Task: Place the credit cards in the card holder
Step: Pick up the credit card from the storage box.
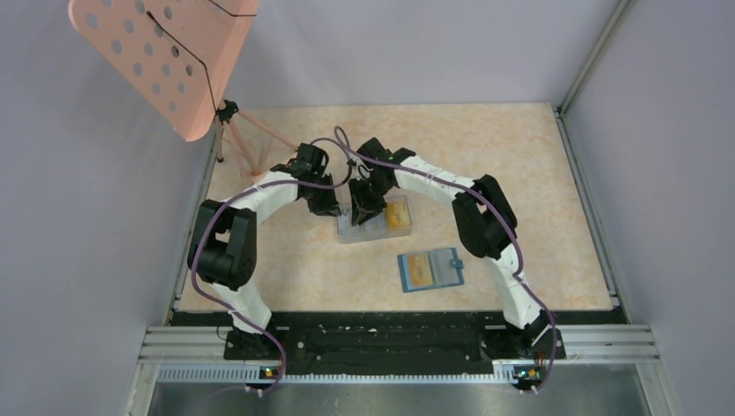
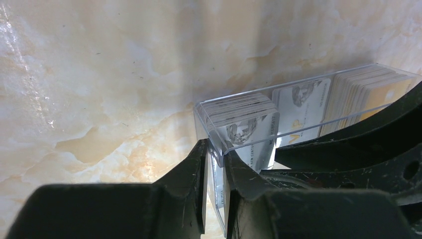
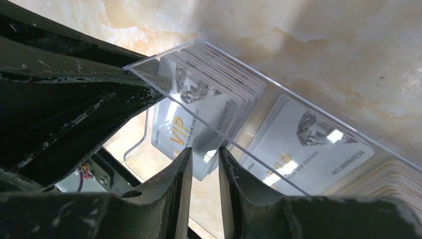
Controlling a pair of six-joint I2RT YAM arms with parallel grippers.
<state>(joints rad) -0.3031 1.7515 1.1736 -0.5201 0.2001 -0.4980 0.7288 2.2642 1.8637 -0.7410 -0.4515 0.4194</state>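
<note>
The teal-blue card holder (image 1: 431, 269) lies open on the table with an orange-yellow card (image 1: 419, 273) on its left half. The other credit cards stand in a clear plastic box (image 1: 374, 227): a whitish stack (image 2: 241, 107), a whitish VIP card (image 3: 308, 144) and an orange-yellow stack (image 1: 399, 214). My left gripper (image 1: 334, 208) is shut on the box's end wall (image 2: 215, 149). My right gripper (image 1: 364, 212) hangs over the box, jaws narrowly apart (image 3: 205, 152), with the corner of a leaning whitish card (image 3: 184, 132) between the tips.
A pink perforated board (image 1: 165, 52) on a tripod (image 1: 251, 139) stands at the table's back left. Grey walls close in the left, back and right sides. A black rail (image 1: 390, 316) runs along the near edge.
</note>
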